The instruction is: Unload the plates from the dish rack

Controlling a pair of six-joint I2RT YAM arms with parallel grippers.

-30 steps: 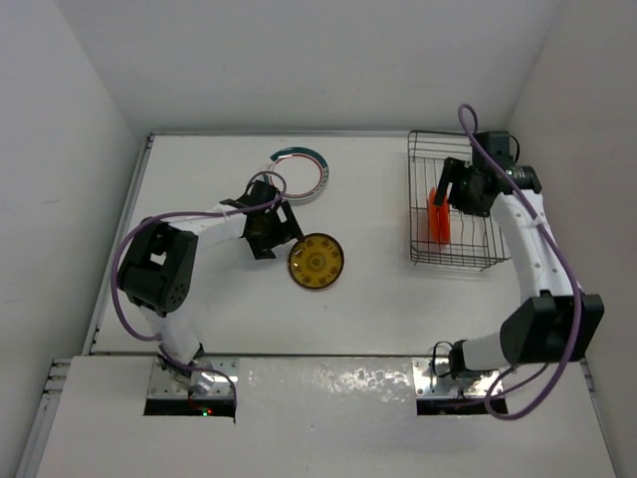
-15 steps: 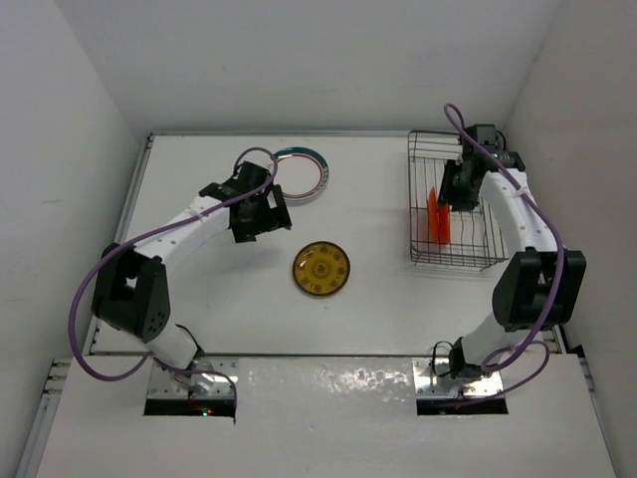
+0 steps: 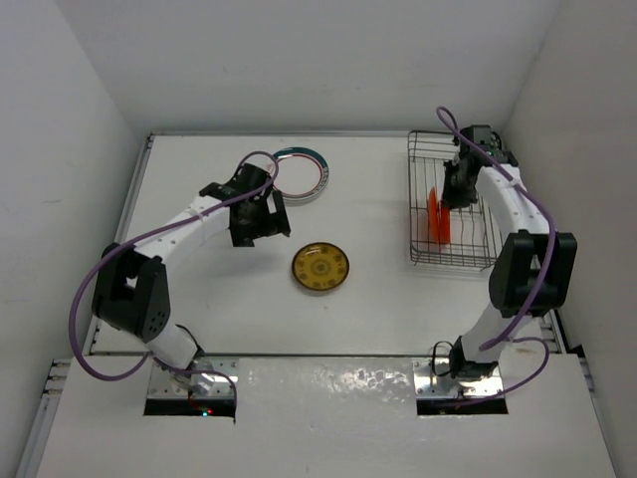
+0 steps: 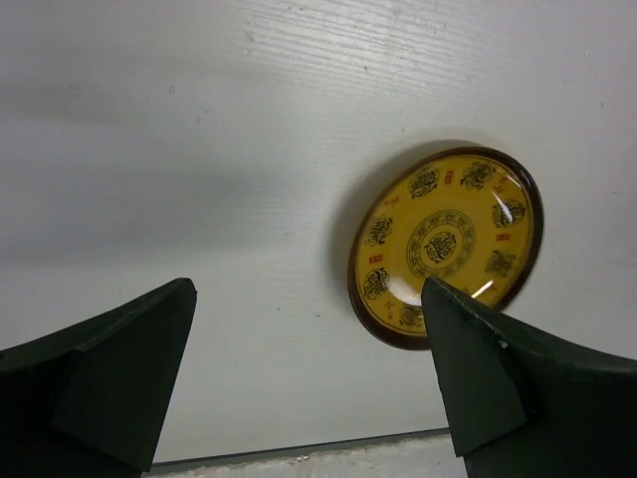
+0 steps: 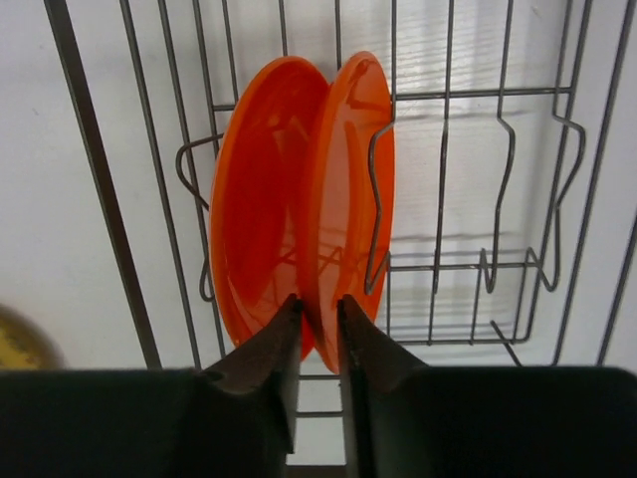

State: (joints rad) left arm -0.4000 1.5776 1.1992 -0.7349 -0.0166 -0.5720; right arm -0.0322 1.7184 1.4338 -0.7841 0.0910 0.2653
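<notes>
Two orange-red plates (image 3: 438,217) stand on edge in the dark wire dish rack (image 3: 411,199) at the back right. My right gripper (image 5: 320,304) reaches in from above, shut on the near rim of the right-hand orange-red plate (image 5: 353,179). The other orange-red plate (image 5: 261,199) leans just left of it. An amber-yellow plate (image 3: 319,267) lies flat mid-table. A white plate with a teal rim ring (image 3: 299,174) lies further back. My left gripper (image 3: 261,231) hovers open and empty between those two; in its wrist view the amber plate (image 4: 445,246) lies beyond its right finger (image 4: 498,378).
The rack's upright wire sides (image 5: 100,189) and bent plate dividers (image 5: 376,199) closely surround my right gripper. White walls enclose the table on the left, back and right.
My right gripper's jaws have closed onto the orange-red plate's rim. The left gripper has drawn back from the amber plate, which now lies flat on the table.
</notes>
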